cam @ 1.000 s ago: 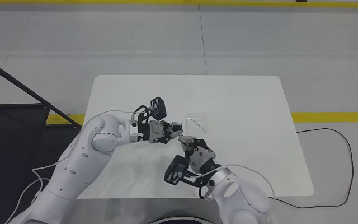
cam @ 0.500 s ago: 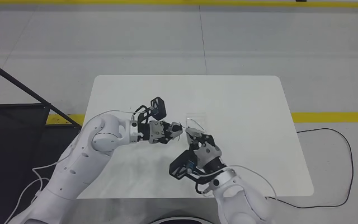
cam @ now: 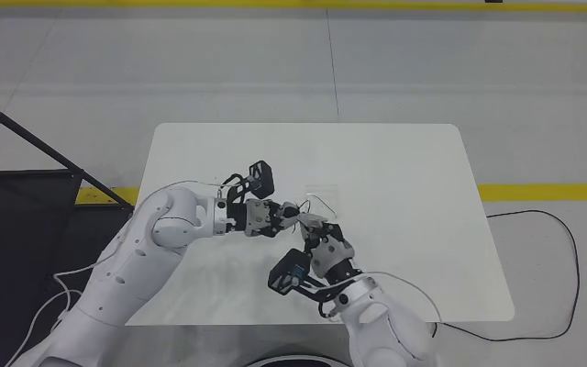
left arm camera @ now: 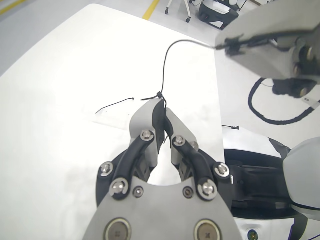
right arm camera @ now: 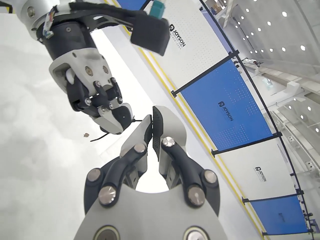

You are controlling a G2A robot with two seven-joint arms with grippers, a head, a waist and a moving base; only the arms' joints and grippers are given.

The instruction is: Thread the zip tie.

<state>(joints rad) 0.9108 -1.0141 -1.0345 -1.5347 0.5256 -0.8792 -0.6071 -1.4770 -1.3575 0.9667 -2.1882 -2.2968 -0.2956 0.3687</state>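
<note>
A thin black zip tie (left arm camera: 164,61) hangs in the air between my two grippers, above the middle of the white table (cam: 413,156). My left gripper (left arm camera: 163,104) is shut on it just below its small head (left arm camera: 158,94). From there the strap arcs up and across to my right gripper (left arm camera: 225,46), which is shut on its far end. In the right wrist view, my right gripper (right arm camera: 152,121) pinches the strap (right arm camera: 138,120) close to the left gripper (right arm camera: 122,123). In the top view the left gripper (cam: 292,213) and right gripper (cam: 310,223) are nearly tip to tip.
A second black zip tie (left arm camera: 113,104) lies loose on the table just beyond the grippers, visible from above as a bent zip tie (cam: 321,197). A black cable (cam: 537,220) runs on the floor past the table's right edge.
My right gripper has moved up slightly, still close to the left gripper's tip. The left arm has hardly moved.
</note>
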